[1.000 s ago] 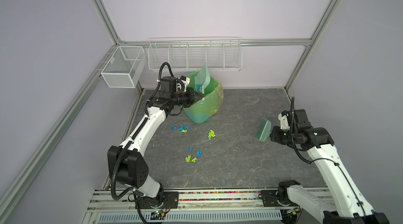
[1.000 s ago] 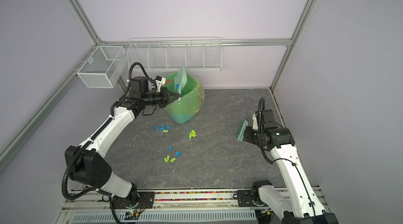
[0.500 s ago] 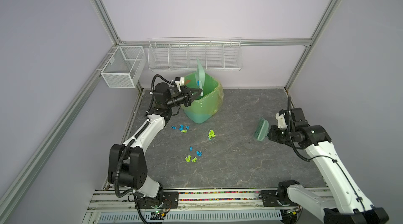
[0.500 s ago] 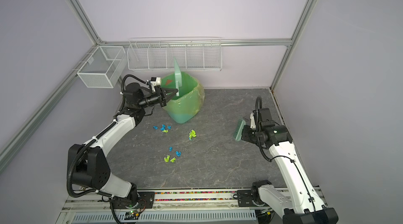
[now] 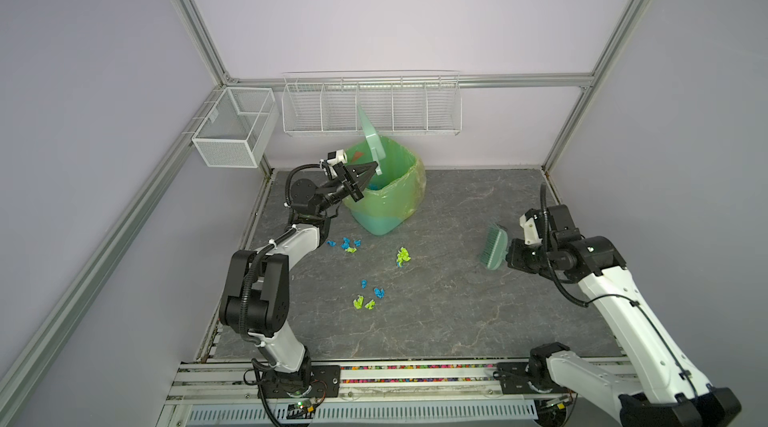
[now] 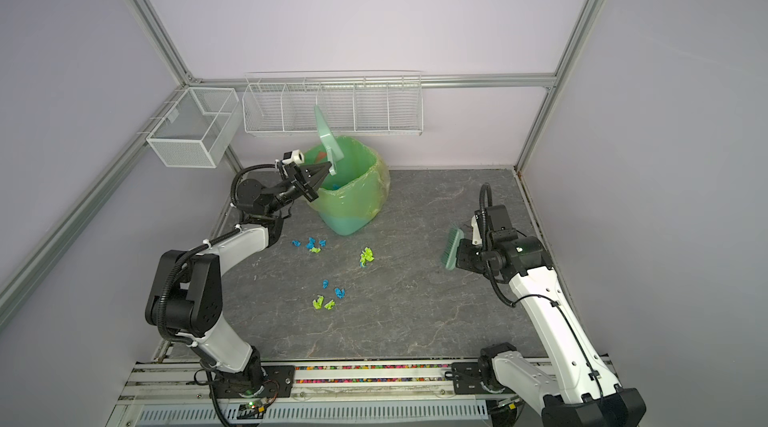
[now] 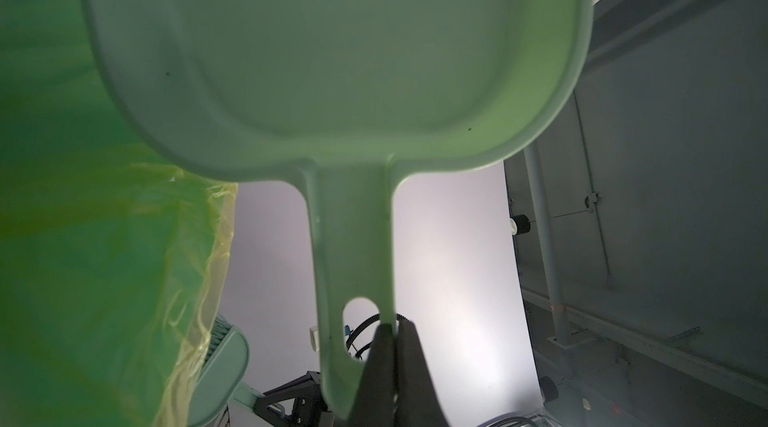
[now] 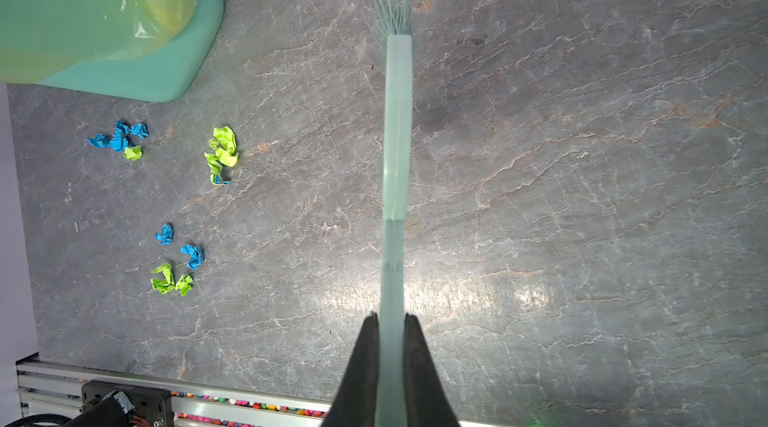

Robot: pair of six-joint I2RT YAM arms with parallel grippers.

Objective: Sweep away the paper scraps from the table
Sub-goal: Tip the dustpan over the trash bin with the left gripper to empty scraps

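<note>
1. Nearest me, well in front of the bin [image 5: 386,200], a loose group of the paper scraps [image 8: 224,146] lies on the table [image 5: 457,321], blue and lime wads together.
2. Off to the bin's right, my right gripper [image 8: 391,319] is clamped on the handle of the brush [image 5: 492,252]. Its bristles face the scraps. It looks lifted off the surface, but I can't be sure.
3. Closer to the bin lie two more groups: a lime one just in front of it and a mostly blue one by its front-left corner.
4. At the bin, my left gripper [image 7: 392,327] pinches the end of the handle of the dustpan [image 7: 332,51]. The pan is tipped up on end over the bin's mouth, and its face looks bare.
5. I judge that a dump into the bin is finishing, with three groups left to sweep.
6. Next I'd lower the dustpan beside the group nearest the bin, with its lip flat on the table. Then I'd bring the brush in from the bin's right and push the wads aboard. That thin pinch at the handle's end could let the pan twist.
</note>
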